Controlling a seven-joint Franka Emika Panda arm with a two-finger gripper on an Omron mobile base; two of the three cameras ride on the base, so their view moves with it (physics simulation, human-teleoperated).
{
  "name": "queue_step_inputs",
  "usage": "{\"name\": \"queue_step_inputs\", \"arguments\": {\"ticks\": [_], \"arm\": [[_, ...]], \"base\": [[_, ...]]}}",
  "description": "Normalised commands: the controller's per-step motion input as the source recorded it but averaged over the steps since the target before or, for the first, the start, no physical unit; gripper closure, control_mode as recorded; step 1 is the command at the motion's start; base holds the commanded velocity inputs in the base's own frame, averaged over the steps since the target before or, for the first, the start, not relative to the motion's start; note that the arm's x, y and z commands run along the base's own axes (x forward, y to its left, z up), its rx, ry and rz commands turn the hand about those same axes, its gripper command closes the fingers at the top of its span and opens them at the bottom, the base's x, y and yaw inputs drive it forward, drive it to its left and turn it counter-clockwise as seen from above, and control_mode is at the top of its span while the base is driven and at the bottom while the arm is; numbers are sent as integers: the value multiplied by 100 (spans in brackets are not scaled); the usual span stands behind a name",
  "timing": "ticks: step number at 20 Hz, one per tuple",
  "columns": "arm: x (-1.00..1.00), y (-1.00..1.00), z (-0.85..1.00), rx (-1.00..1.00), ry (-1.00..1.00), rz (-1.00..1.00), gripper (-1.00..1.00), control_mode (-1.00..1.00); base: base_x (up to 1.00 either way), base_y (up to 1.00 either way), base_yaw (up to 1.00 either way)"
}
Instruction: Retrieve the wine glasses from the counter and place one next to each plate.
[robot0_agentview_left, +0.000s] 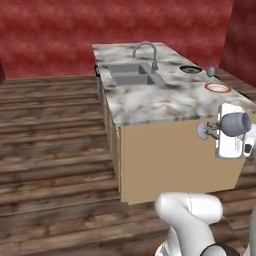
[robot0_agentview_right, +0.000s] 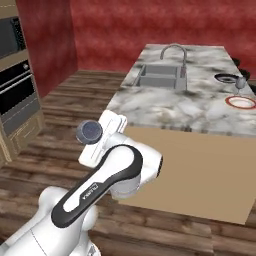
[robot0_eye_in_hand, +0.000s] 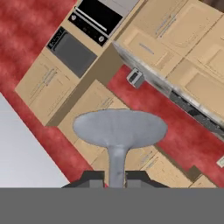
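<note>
- Grey-blue glass (robot0_agentview_left: 234, 123) lies sideways in the gripper (robot0_agentview_left: 218, 128), in the air at 4 o'clock of the left base view; its bowl points to 3 o'clock, its stem and foot to 9 o'clock; it hangs off the island's (robot0_agentview_left: 150, 102) near corner, in front of the tan side panel
- jaws clenched on the stem of this glass; in the hand view the stem (robot0_eye_in_hand: 116, 162) rises between the two dark fingertips (robot0_eye_in_hand: 94, 178) and the round foot spreads above them
- in the right base view the same glass shows end-on as a dark round disc at 9 o'clock, against the white hand, above the bent arm (robot0_agentview_right: 100, 185)
- second glass (robot0_agentview_left: 211, 73) stands upright on the marble island, at 2 o'clock of the left base view, between the two plates; it is just beside the dark plate (robot0_agentview_left: 190, 69), which lies at its 10 o'clock
- red-rimmed plate (robot0_agentview_left: 217, 88) lies flat near the island's right edge, at 5 o'clock from the upright glass and near it
- sink (robot0_agentview_left: 131, 74) with a curved faucet (robot0_agentview_left: 146, 52) is set in the island's middle, at 9 o'clock from the plates
- red wall (robot0_agentview_left: 100, 25) runs behind the island; plank floor (robot0_agentview_left: 50, 150) lies around it
- hand view looks on tan cabinets (robot0_eye_in_hand: 48, 83), a black oven (robot0_eye_in_hand: 96, 19) and a small toaster (robot0_eye_in_hand: 135, 78) against red wall
</note>
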Motion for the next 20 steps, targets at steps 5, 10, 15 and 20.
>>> {"name": "queue_step_inputs", "arguments": {"ticks": [5, 10, 15, 20], "arm": [[0, 0, 0, 0, 0, 0, 100, 100], [0, 0, 0, 0, 0, 0, 100, 100], [0, 0, 0, 0, 0, 0, 100, 100], [0, 0, 0, 0, 0, 0, 100, 100]], "base": [[96, -100, 2], [45, -100, 0], [14, -100, 0], [13, -100, 0]]}}
